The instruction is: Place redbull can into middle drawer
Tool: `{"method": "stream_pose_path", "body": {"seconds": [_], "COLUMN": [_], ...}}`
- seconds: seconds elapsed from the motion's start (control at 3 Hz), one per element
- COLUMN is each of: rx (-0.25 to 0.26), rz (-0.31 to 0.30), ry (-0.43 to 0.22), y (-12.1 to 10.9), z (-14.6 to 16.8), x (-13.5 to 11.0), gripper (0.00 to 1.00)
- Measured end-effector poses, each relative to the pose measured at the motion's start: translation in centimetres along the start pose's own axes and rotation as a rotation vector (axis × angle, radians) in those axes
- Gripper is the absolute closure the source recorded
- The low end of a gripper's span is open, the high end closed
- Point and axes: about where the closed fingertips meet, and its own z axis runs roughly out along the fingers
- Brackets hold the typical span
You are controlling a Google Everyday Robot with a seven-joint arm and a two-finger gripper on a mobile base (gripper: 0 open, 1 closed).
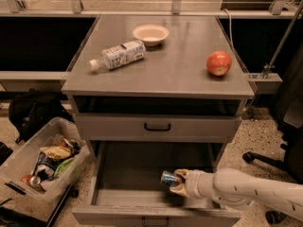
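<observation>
Blue-and-silver slim redbull can is clamped in the white two-finger gripper inside the pulled-out grey metal middle drawer, below the tabletop's front edge near its right corner, and is best lowered until it rests on the tray before release.

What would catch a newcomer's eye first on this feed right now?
The white arm reaching in from the picture's lower right, its pincer closed on the redbull can inside the open middle drawer. Next, the red apple at the right of the cabinet top, and the bottle lying on its side near the bowl.
</observation>
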Motion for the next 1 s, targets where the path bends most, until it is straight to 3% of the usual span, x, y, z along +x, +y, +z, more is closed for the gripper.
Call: {"method": "stream_pose_path", "body": {"seconds": [1.0], "rx": [-0.072], "rz": [0.059], "ry": [-0.024], "y": [1.15], "z": [1.30], "x": [1.04], "gripper": [1.00]}}
